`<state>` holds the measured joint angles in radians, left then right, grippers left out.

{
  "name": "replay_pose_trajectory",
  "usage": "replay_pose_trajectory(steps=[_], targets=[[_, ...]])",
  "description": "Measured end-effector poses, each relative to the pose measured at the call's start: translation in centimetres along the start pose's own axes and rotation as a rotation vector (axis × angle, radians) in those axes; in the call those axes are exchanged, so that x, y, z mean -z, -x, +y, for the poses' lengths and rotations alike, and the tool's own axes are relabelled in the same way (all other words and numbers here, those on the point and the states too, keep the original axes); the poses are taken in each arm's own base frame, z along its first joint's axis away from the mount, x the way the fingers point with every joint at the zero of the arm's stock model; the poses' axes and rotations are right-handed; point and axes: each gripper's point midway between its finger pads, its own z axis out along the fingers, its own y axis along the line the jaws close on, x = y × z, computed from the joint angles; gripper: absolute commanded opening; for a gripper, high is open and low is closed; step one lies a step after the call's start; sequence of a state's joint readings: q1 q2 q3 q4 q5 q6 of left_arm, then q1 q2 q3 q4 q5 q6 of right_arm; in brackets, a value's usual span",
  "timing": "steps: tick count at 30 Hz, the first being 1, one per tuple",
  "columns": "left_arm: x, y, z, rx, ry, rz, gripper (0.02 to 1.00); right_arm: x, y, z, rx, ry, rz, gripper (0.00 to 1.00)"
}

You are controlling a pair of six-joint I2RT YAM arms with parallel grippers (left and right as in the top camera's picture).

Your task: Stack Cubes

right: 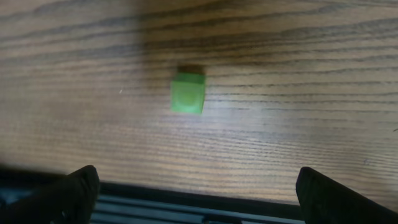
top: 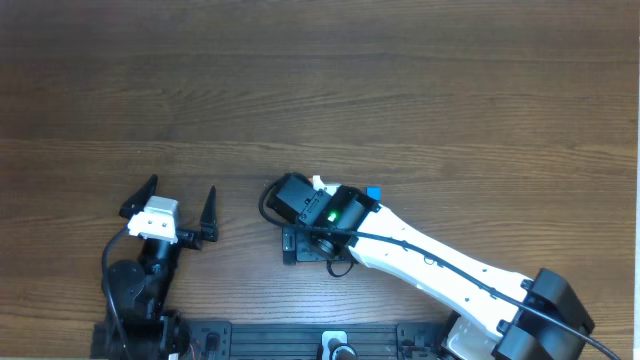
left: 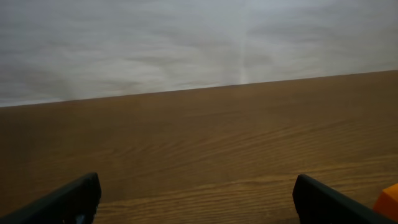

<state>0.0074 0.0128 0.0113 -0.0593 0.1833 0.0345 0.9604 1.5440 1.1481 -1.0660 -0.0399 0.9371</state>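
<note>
Green cube (right: 188, 93) lies flat on the wooden table (top: 400, 80), straight ahead of the right gripper (right: 196, 190) and close to the line running midway between its 2 fingers. Those fingers are spread wide and hold nothing. The cube is well apart from both of them.

In the top view the right arm reaches from the lower right of the frame to the lower centre. A blue cube (top: 373, 192) peeks out at the wrist's upper right edge. The left gripper (top: 181, 197) sits in the lower left of that frame, equally wide open and empty. A corner of an orange cube (left: 388, 200) shows just beside 1 of its fingers.

The right arm looks the nearer of the 2 to the green cube. The cube has no long axis and its sides stand nearly square to the finger line. So the approach probably needs little wrist turn, mainly a reach forward and down until the fingers straddle it.
</note>
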Motion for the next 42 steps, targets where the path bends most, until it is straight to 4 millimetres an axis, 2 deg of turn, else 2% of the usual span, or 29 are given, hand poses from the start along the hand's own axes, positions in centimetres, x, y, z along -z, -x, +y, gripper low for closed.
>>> replay_pose_trajectory(steps=[9,13,18,23,29,42], targets=[[0.0,0.0,0.0,0.0,0.0,0.0,0.998,-2.2,-0.3,1.5,-0.039,0.031,-0.058,0.991],[0.0,0.0,0.0,0.0,0.0,0.0,0.998,-3.4,-1.0,0.4,-0.051,-0.007,-0.052,0.993],[0.0,0.0,0.0,0.0,0.0,0.0,0.998,-4.4,-1.0,-0.7,-0.061,-0.039,-0.071,0.993],[0.0,0.0,0.0,0.0,0.0,0.0,0.998,-4.8,-0.8,-1.2,-0.06,-0.056,-0.089,0.993],[0.0,0.0,0.0,0.0,0.0,0.0,1.0,-5.2,-0.1,-0.3,-0.038,-0.033,-0.115,0.993],[0.0,0.0,0.0,0.0,0.0,0.0,0.998,-6.0,0.3,0.1,-0.005,-0.032,-0.12,0.993]])
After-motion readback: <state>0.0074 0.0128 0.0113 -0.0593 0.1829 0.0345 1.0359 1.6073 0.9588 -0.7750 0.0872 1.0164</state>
